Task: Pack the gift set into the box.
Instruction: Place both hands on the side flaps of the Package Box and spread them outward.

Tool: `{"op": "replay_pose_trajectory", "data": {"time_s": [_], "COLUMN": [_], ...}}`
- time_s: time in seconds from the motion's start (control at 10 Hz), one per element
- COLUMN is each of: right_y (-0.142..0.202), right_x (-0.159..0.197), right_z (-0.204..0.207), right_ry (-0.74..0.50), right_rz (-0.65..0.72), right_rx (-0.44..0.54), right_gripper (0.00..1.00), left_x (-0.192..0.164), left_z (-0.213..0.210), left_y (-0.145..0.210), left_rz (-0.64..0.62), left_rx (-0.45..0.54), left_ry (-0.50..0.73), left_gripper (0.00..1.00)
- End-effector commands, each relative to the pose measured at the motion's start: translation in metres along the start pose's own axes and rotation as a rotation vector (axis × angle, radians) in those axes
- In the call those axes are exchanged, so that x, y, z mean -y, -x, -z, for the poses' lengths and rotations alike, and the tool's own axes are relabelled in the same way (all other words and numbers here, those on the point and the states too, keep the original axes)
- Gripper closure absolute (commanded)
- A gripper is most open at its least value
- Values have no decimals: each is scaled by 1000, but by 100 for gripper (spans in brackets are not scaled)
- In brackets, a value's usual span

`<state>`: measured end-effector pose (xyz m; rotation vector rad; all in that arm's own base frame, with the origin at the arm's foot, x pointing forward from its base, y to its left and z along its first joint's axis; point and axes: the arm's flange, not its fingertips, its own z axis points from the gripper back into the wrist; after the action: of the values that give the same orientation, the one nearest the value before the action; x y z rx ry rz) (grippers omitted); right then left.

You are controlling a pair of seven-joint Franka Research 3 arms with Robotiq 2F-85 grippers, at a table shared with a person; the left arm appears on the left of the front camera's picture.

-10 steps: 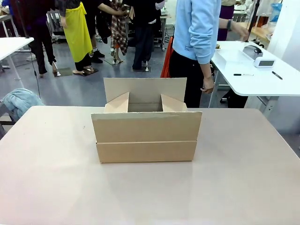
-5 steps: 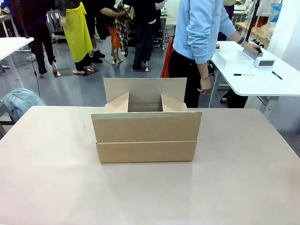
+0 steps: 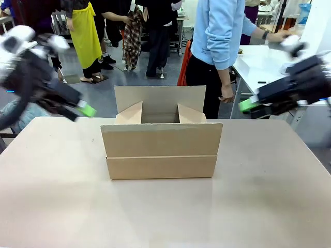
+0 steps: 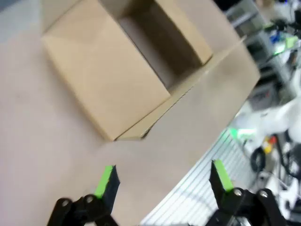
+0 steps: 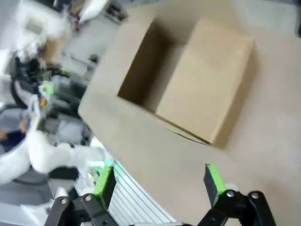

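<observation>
Pale, bare tabletop [image 3: 62, 206] fills the near part of the front view, and on it, about the middle and nearer to the far edge, stands the box [image 3: 161, 150]. Its long axis runs left to right, along the near edge. It is open: the near flap stands up above the front wall, leaning a little outward, the far flap stands upright, and the two end flaps lean inward. The part of its inside that the wrist views show holds nothing, so I judge the packing is not begun.

On both sides of the box the arms are raised over the tabletop, blurred. The left gripper [image 3: 88, 109] hangs past the left end of the box and the right gripper [image 3: 248, 105] past the right end. Each is about equally near, so neither arm has the advantage. In the wrist views both have the green pads wide apart and grasp nothing.

Beyond the far edge a person [image 3: 217, 41] in a light blue top reaches toward a white side table [image 3: 258, 72].
</observation>
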<state>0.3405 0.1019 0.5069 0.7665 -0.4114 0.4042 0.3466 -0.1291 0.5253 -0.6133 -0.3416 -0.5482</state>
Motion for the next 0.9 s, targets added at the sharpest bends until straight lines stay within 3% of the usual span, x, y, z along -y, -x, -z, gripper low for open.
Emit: {"op": "replay_pose_trajectory", "data": {"time_s": [0.0, 0.1, 0.3, 0.4, 0.6, 0.8], "right_y": [-18, 0, 0, -8, -59, -95], "right_x": [18, 0, 0, -3, 2, 15], "right_z": [29, 0, 0, 24, 26, 38], "right_ry": [-31, 0, 0, 1, -151, -304], "right_rz": [-112, 0, 0, -58, -305, -603], "right_rx": [46, 0, 0, -21, 142, 113], "right_gripper": [0, 0, 0, 0, 0, 0], "left_x": [-13, 0, 0, 5, 29, 50], "left_z": [13, 0, 0, 22, 14, 32], "left_y": [-25, 0, 0, -17, -58, -115], "left_rz": [47, 0, 0, 43, -37, -96], "left_rx": [-15, 0, 0, -22, 26, -64], "left_ry": [-35, 0, 0, -3, -93, -212], "left_gripper": [0, 0, 0, 0, 0, 0]}}
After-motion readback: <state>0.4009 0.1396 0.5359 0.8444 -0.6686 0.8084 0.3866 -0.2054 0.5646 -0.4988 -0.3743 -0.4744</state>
